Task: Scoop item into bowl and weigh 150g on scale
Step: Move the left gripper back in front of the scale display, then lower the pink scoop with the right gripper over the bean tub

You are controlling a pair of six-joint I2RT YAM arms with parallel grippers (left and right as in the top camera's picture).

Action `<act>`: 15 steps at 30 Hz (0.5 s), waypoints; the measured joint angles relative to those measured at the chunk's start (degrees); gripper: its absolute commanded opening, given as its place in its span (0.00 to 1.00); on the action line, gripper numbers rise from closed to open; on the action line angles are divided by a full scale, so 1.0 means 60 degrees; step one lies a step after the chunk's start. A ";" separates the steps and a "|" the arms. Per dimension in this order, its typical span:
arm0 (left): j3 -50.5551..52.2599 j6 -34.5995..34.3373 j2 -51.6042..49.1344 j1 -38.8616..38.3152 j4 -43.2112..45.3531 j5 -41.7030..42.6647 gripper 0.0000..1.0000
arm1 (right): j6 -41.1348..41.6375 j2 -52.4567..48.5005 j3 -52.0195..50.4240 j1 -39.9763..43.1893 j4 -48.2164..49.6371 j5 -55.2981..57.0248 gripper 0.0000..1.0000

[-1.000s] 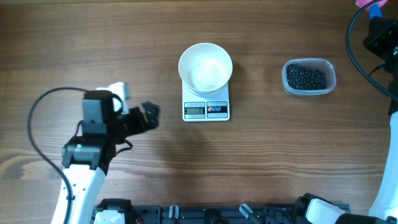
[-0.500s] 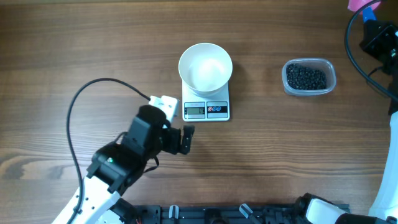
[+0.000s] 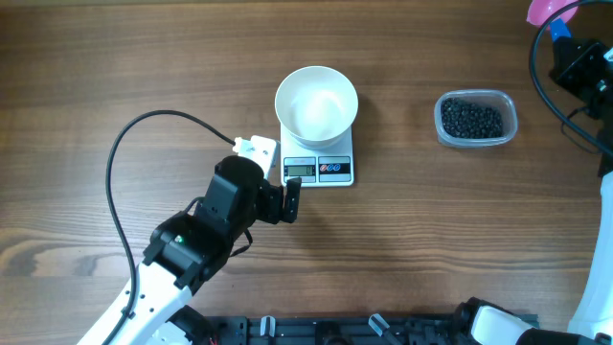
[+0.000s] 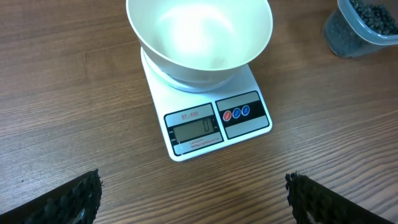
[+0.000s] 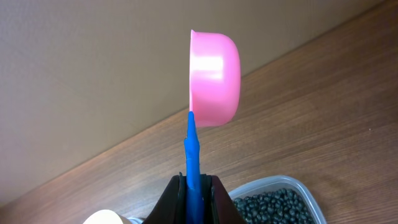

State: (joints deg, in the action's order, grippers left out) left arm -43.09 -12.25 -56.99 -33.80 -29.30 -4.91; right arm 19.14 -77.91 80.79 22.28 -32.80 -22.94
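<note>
Bowl (image 3: pixel 317 103) sits empty on the scale (image 3: pixel 318 165); black beans (image 3: pixel 470 119) fill a clear tub (image 3: pixel 509 123) well off to the scale's right. Left pincer (image 3: pixel 285 199) hangs wide open, holding nothing, just off the scale's front-left corner. Right pincer (image 5: pixel 194 193) is clamped on the blue handle of a pink scoop (image 5: pixel 214 78), out past the tub.

The bowl (image 3: pixel 316 103) is plain glossy white. The scale (image 3: pixel 318 171) is white too, with a grey display (image 4: pixel 195 130) and red and blue buttons (image 4: pixel 236 114). The beans (image 3: pixel 470 119) are black, in a clear tub (image 3: pixel 512 117). The scoop (image 5: pixel 214 78) is pink with a blue handle (image 5: pixel 193 162). The table (image 3: pixel 144 77) is brown with wood grain.
</note>
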 measured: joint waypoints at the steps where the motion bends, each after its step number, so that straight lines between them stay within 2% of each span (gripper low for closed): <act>1: 0.0000 0.0000 -0.0025 0.0000 -0.0004 0.0000 1.00 | 0.0000 0.0000 0.0000 0.0000 0.0000 0.0000 0.04; 15: 0.0000 0.0106 -0.0459 0.0000 -0.0149 0.0004 1.00 | -0.0259 0.0000 0.0000 0.0000 -0.0266 -0.0004 0.05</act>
State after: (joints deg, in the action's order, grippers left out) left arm -43.09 -11.62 -59.75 -33.80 -30.20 -4.89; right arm 17.58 -77.91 80.79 22.28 -34.39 -22.96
